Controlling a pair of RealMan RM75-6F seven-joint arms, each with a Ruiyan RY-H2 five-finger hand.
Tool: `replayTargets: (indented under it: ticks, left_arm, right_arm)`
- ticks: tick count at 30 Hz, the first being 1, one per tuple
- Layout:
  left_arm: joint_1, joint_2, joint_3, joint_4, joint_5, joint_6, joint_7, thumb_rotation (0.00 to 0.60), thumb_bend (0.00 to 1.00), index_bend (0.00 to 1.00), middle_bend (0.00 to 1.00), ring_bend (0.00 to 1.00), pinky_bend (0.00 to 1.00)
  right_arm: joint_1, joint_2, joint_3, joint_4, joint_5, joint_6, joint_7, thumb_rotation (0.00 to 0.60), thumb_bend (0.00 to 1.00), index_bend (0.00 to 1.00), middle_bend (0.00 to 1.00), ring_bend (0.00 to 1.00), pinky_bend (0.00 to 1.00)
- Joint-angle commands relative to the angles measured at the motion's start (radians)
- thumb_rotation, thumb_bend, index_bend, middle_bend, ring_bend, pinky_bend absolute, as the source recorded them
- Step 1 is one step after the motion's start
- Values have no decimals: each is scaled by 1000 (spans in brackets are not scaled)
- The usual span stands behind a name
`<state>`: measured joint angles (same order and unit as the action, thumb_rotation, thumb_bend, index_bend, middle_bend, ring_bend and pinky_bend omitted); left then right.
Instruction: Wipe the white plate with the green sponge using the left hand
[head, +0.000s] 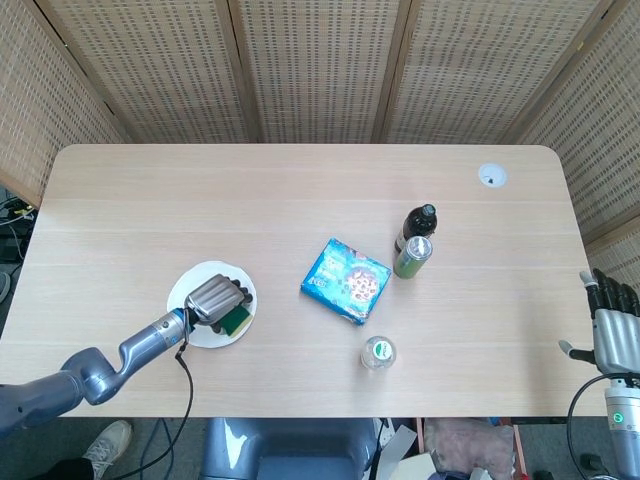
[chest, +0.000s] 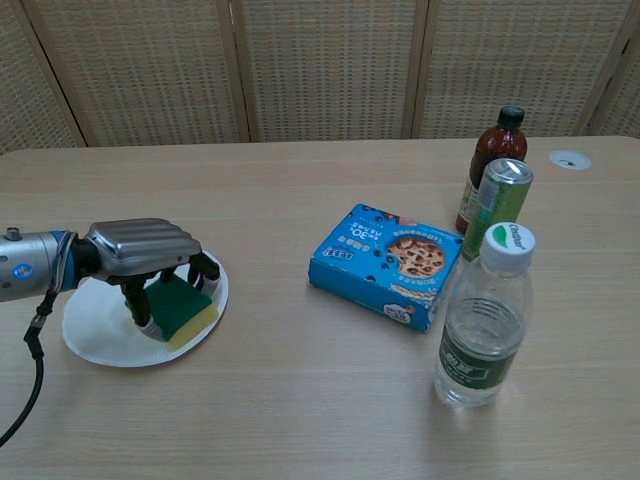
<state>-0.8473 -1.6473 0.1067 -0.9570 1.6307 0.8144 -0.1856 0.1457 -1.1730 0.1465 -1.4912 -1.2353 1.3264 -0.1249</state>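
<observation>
— Sponge condition and position?
— Green sponge (chest: 178, 309), green over a yellow layer, lies beneath the left hand (chest: 148, 255), whose fingers clasp it against the white plate (chest: 95, 340).
— Right hand (head: 610, 325)?
— Idle, fingers apart, empty.

Backed by a folding screen (head: 320, 65) of woven rattan panels in brown wooden frames, angled in at both sides and filling the whole rear of the chest view. Fronted by a pale wood-grain desk (head: 300, 200) with rounded corners, long side across the head view. Fitted near the far right corner with a small round white cable grommet (head: 491, 176). Lit evenly and softly, with only faint shadows on the desktop. Bordered below the near edge by dark grey floor (head: 300, 450), cluttered with indistinct items. Marked at the lower left by a light-coloured shoe (head: 103, 445), and at the far left edge by some cables (head: 10, 215) on the floor.
</observation>
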Motion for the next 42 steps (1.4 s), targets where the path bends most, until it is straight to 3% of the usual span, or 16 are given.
replayTargets:
  ticks: [1,6,10,18,23,42]
  left_arm:
    - [3,-11,-5,37,-16,-13,-23,600,96,545,462,371,481]
    - [3,-38,-7,124,-25,-25,-72,600,99,545,462,370,481]
    - [2,-41,3,128,-10,-16,-90,600,100,545,462,370,481]
    - [-3,54,17,-60,51,92,-105,600,100,545,462,370,481]
    - [-4,85,14,-115,40,80,-71,600,100,545,462,371,481]
    - [-2,-29,31,18,16,-9,-75,600,101,545,462,370,481]
  right_arm:
    - [0,0,0,0,0,-1,0,600,0,5,0,0,0]
    - [0,0,-1,-3,-2,1,-2,600,0,5,0,0,0]
    - [-1,2,1,-5,-1,4,0,600,0,5,0,0,0]
    - [-1,2,0,-5,-3,3,2,600,0,5,0,0,0]
    - [-2,4,0,-5,-4,3,5,600,0,5,0,0,0]
    - [0,1,2,0,5,-3,0,600,0,5,0,0,0]
